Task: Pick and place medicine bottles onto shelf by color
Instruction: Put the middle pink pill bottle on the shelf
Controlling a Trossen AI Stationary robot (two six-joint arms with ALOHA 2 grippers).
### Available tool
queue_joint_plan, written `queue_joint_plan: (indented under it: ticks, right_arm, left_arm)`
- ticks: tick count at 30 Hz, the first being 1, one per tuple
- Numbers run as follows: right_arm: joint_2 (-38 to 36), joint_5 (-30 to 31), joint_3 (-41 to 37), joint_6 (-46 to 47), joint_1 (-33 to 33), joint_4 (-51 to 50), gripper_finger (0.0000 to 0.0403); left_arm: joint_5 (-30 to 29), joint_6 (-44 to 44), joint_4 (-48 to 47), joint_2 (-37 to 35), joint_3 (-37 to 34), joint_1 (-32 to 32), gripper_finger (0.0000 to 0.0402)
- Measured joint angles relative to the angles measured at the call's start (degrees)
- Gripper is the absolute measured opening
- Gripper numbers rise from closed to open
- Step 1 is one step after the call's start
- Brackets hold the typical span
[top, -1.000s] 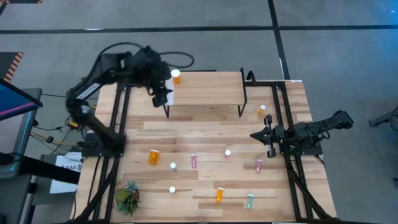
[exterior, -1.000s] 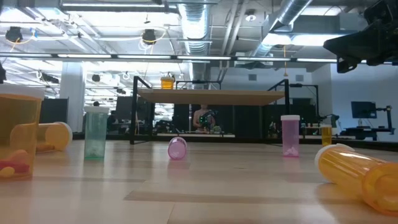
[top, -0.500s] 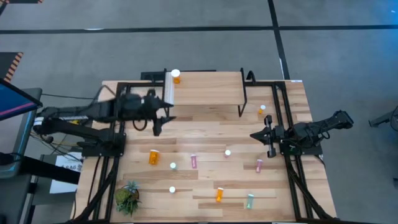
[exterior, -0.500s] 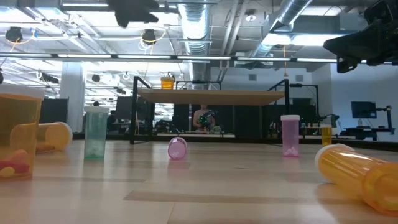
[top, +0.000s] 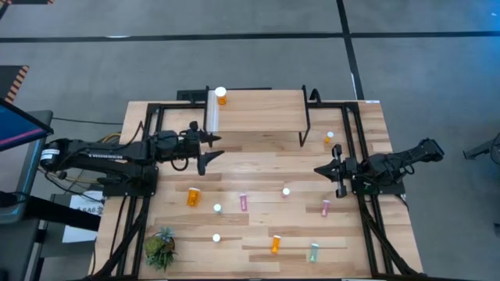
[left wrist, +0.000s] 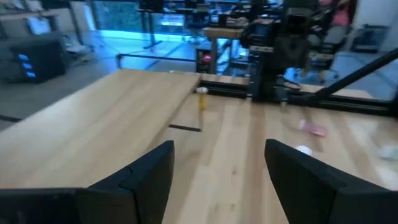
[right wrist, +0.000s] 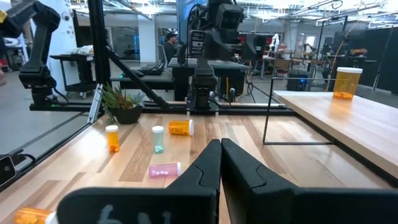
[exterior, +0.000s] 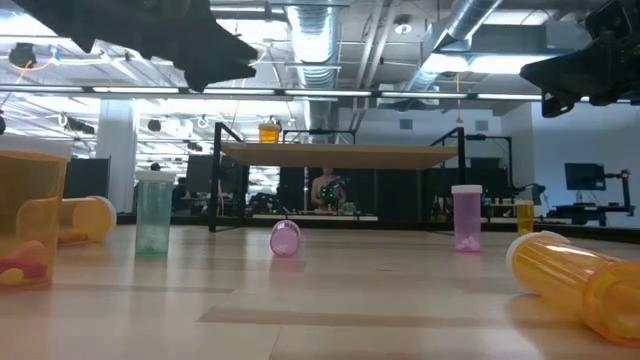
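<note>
The shelf stands at the table's far middle, with one orange medicine bottle upright on its left end. More orange, pink and green medicine bottles lie or stand on the table's near half, among them an orange one and a pink one. My left gripper hangs open and level just near of the shelf's left end, holding nothing; in its wrist view the fingers are apart over bare wood. My right gripper is shut, level, at the right side.
A small potted plant sits at the near left corner. A small orange bottle stands by the shelf's right leg. Black frame rails run along both table sides. Bare wood lies between the shelf and the bottles.
My left gripper has come away from the shelf's left end, sinking and moving toward the near edge while tipping from pointing down to level. Its fingers stay open. The orange bottle stays upright on the shelf.
</note>
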Motion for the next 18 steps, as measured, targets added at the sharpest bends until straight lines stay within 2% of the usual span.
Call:
queue_joint_plan:
  ticks: [8,18]
  right_arm:
    - [0.0,0.0,-0.02,-0.02,0.0,0.0,0.0033]
    - [0.02,0.0,0.0,-0.02,0.0,0.0,0.0033]
  left_arm:
    - [1.29,-2.22,4.56,0.0,0.02,-1.58,0.0237]
    - [1.44,-7.18,4.53,3.42,0.02,-5.58,0.0237]
